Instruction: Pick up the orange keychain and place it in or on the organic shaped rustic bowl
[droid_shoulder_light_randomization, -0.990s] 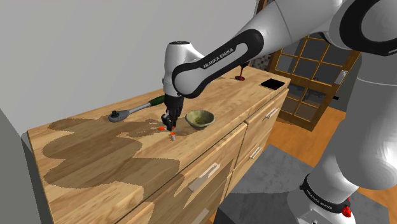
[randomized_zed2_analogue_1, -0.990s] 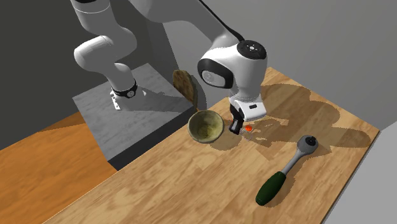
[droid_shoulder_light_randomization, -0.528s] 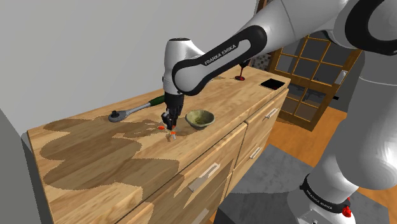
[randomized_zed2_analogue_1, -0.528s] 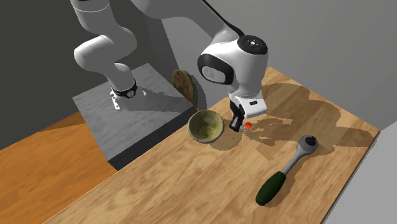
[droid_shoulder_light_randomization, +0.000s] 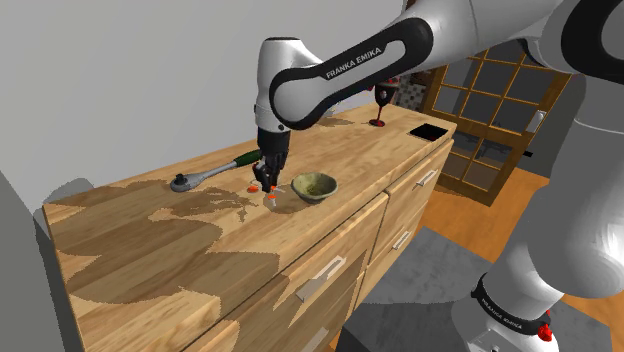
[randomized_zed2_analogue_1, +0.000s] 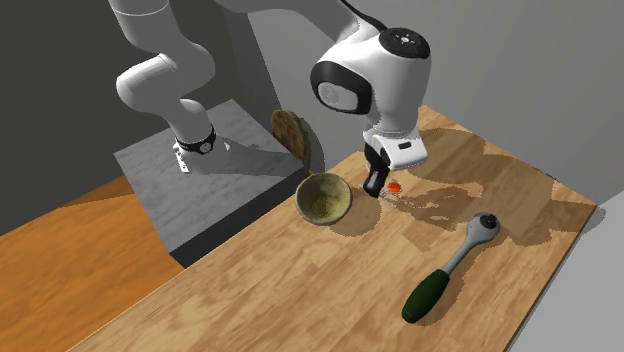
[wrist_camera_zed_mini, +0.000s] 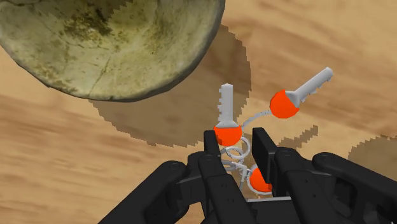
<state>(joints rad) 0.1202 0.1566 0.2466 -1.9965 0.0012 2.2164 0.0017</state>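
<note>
- Gripper (wrist_camera_zed_mini: 236, 145) clamped on the coil of the orange keychain (wrist_camera_zed_mini: 227, 133); its keys hang past the fingertips.
- Bowl (wrist_camera_zed_mini: 108, 44) sits on wooden counter (wrist_camera_zed_mini: 63, 165), near gripper.

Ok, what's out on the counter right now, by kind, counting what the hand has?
Keychain: 1, clasped in the hand
Bowl: 1
Ratchet: 1
Glass: 1
Black slab: 1
Total: 5
</note>
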